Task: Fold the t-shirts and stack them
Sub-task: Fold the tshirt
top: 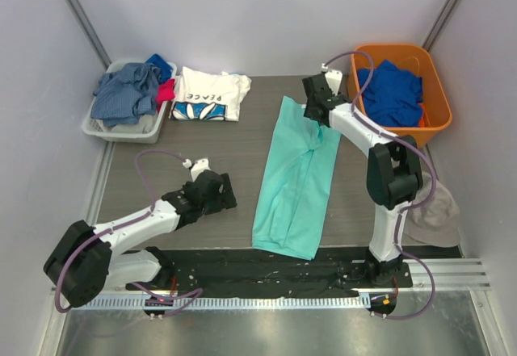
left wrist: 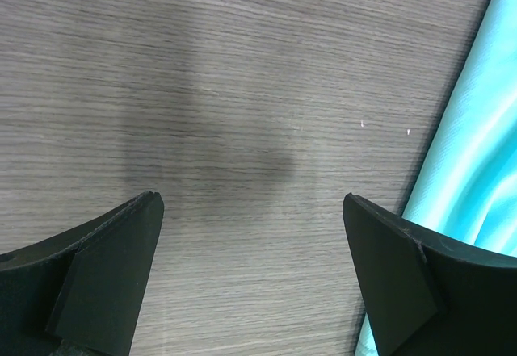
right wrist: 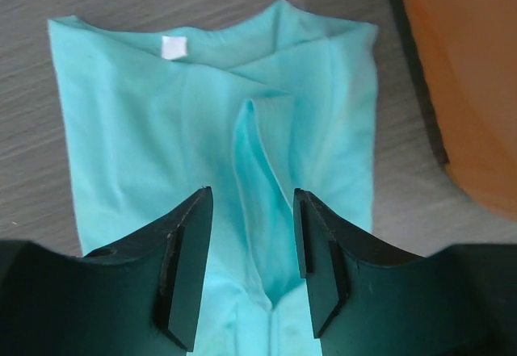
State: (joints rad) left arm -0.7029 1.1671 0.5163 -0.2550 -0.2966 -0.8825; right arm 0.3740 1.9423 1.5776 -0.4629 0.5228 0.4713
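Right gripper (right wrist: pixel 252 196): two black fingers parted with a clear gap, gripping nothing, poised just above the collar end of the mint-teal t-shirt (top: pixel 295 178). A soft raised ridge of the cloth runs between the fingers. It is thinner than the gap and not pinched. Ahead of the fingertips sits the neckline with a small white label (right wrist: pixel 173 47). Close by on the gripper's right is the smooth wall of an orange plastic basket (right wrist: pixel 468 90).

The shirt is folded lengthwise into a long, narrow strip with the sleeves tucked in. Its long axis runs from under this gripper back toward the arm bases, leaning slightly left, so the hem is the end farthest from the gripper. The right arm is the nearer one to the collar. The left gripper (left wrist: pixel 251 204), jaws spread wide and empty over the bare grey wood-grain table (left wrist: pixel 202 73), has the strip's edge just to its right and is nearer the hem half.

The knit looks thin, matte and limp, with shallow wrinkles. The likely next fold brings one short end over the other. The white "PEACE" t-shirt (top: pixel 208 96) lies folded, well to the left of the right gripper and beyond the left one.
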